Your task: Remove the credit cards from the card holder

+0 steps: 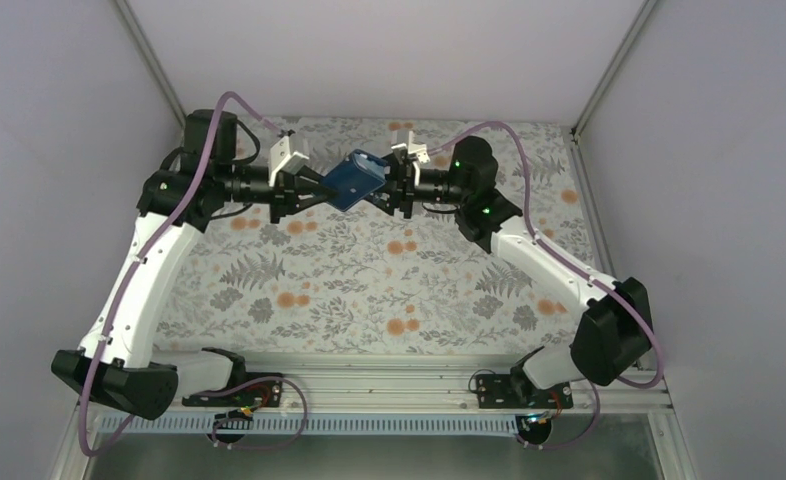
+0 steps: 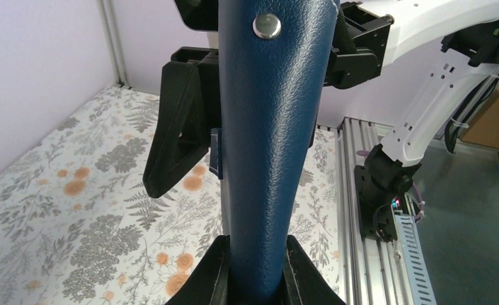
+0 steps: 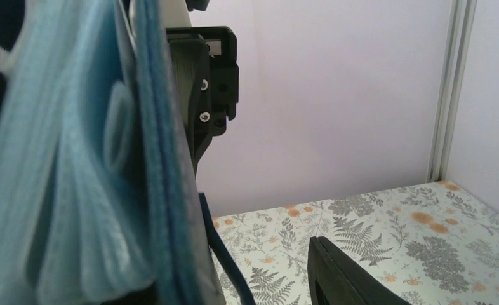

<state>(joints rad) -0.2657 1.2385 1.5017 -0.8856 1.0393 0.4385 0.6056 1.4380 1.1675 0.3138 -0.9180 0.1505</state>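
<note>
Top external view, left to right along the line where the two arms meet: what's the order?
left end effector → card holder, held up off the table → right end effector

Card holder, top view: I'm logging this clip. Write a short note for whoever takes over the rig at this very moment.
Left tool: shut on the card holder, which hangs in the air above the table.
Right tool: open at the holder's other end; its one visible finger stands clear of the light blue pockets.
Cards: none visible in any view, none on the table.
Done: holder is up off the table.
Left: apparently every card is yet to come out.
</note>
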